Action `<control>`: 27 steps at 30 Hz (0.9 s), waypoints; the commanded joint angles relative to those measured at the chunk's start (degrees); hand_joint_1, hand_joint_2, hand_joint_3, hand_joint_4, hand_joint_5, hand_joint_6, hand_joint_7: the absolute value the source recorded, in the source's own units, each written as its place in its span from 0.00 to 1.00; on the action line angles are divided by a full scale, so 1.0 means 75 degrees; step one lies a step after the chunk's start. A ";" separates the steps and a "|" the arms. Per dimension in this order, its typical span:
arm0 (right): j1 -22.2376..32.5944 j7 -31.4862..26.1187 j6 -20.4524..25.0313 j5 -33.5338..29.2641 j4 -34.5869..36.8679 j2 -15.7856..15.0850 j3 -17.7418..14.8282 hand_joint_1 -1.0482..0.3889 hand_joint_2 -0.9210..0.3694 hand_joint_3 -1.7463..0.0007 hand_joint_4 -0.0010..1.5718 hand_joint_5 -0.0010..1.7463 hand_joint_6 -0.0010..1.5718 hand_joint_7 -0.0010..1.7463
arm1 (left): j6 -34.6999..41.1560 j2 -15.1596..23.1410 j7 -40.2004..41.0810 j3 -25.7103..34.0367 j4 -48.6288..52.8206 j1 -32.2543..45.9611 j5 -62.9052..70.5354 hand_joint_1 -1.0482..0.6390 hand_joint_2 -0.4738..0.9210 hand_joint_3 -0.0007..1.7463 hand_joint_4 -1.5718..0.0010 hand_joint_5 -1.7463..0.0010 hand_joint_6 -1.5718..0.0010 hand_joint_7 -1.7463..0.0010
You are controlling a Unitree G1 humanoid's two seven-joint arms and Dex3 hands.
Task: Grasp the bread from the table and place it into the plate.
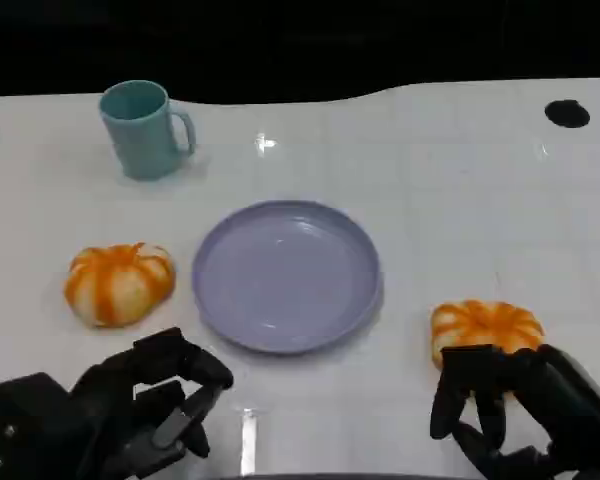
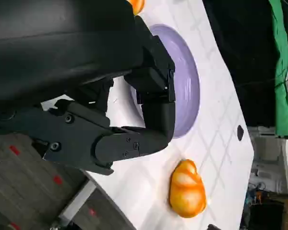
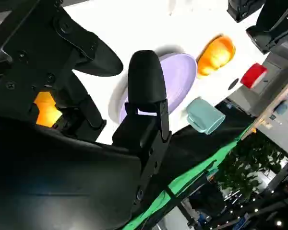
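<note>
Right hand (image 1: 500, 405) is hovering with fingers spread over the near edge of the right-side bread (image 1: 485, 328), which is lying on the table (image 1: 460, 200) just right of the lilac plate (image 1: 286, 274); whether it is touching the bread, I cannot tell. Left hand (image 1: 130, 410) is hovering shut, grasping nothing, below a second bread (image 1: 119, 282) left of the plate. A teal mug (image 1: 145, 128) is standing beyond the plate.

Left wrist view is showing empty fingers (image 2: 153, 110) across the plate (image 2: 185, 81).

Right wrist view is showing fingers (image 3: 145, 86) apart, bread (image 3: 45, 108) beneath.

Risk: closing off-centre could be nudging the rounded loaf away.
</note>
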 commanded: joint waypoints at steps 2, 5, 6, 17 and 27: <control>0.0014 -0.0007 0.0133 0.0049 -0.0069 -0.0026 -0.0054 0.68 0.55 0.20 0.64 1.00 0.59 0.74 | 0.0012 0.0078 0.0011 0.0067 -0.0052 -0.0006 -0.0020 0.39 1.00 0.28 0.57 0.00 0.60 0.23; 0.0022 -0.0024 0.0147 0.0015 -0.0097 -0.0034 -0.0051 0.68 0.55 0.20 0.64 1.00 0.59 0.74 | 0.0010 0.0073 0.0006 0.0066 -0.0059 0.0003 -0.0030 0.39 1.00 0.28 0.57 0.00 0.60 0.23; 0.0022 -0.0033 0.0133 0.0006 -0.0094 -0.0038 -0.0051 0.68 0.55 0.19 0.64 1.00 0.59 0.74 | 0.0017 0.0071 0.0006 0.0065 -0.0066 0.0008 -0.0035 0.39 1.00 0.28 0.57 0.00 0.60 0.23; 0.0024 -0.0030 0.0118 0.0028 -0.0083 -0.0046 -0.0053 0.68 0.55 0.19 0.64 0.99 0.59 0.74 | -0.0096 0.0059 -0.0047 0.0082 0.0024 -0.0003 -0.0087 0.39 1.00 0.29 0.57 0.00 0.60 0.24; 0.0032 -0.0009 0.0164 0.0057 -0.0104 -0.0034 -0.0053 0.68 0.55 0.18 0.64 1.00 0.59 0.74 | -0.0084 0.0067 -0.0043 0.0093 0.0004 0.0031 -0.0089 0.38 1.00 0.28 0.57 0.00 0.60 0.24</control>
